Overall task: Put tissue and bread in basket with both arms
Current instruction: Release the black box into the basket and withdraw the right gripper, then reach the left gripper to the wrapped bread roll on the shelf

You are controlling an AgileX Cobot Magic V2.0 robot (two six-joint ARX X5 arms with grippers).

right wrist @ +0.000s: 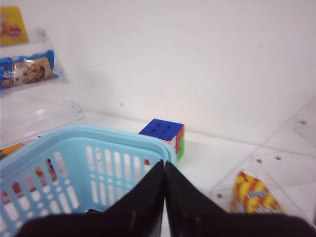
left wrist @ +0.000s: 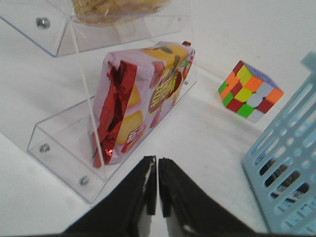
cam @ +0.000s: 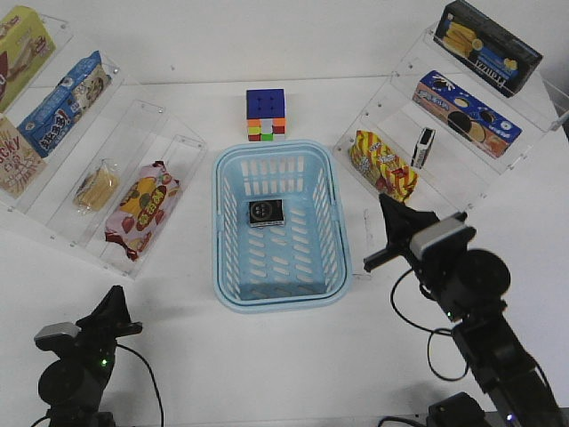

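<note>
nearest to us in the front view sits the left gripper (cam: 114, 307), low at the table's near left corner; in the left wrist view its fingers (left wrist: 148, 190) are pressed together with nothing between them. the right gripper (cam: 384, 233) hangs just off the right rim of the basket (cam: 342, 233), and in the right wrist view we see its fingers (right wrist: 153, 192) closed on each other, empty too.

the basket is light blue with slotted walls and rounded corners, and its long axis runs away from us, near to far. the tissue (cam: 266, 213) lies flat on the basket floor, a little toward the far half. it is a small black pack with pale edges and a pale round mark on its face; it is close to square, its slightly longer side lying across the basket, left to right.

to the left, on the clear stepped rack (cam: 169, 147), the bread (cam: 96, 189) lies in its own channel, a golden-brown loaf in clear wrap with its long axis running diagonally, near-left to far-right. just beside it, one channel closer to the basket, is the red-pink packet (cam: 142, 209). beyond the basket's far rim stands the colourful cube (cam: 266, 114).
</note>
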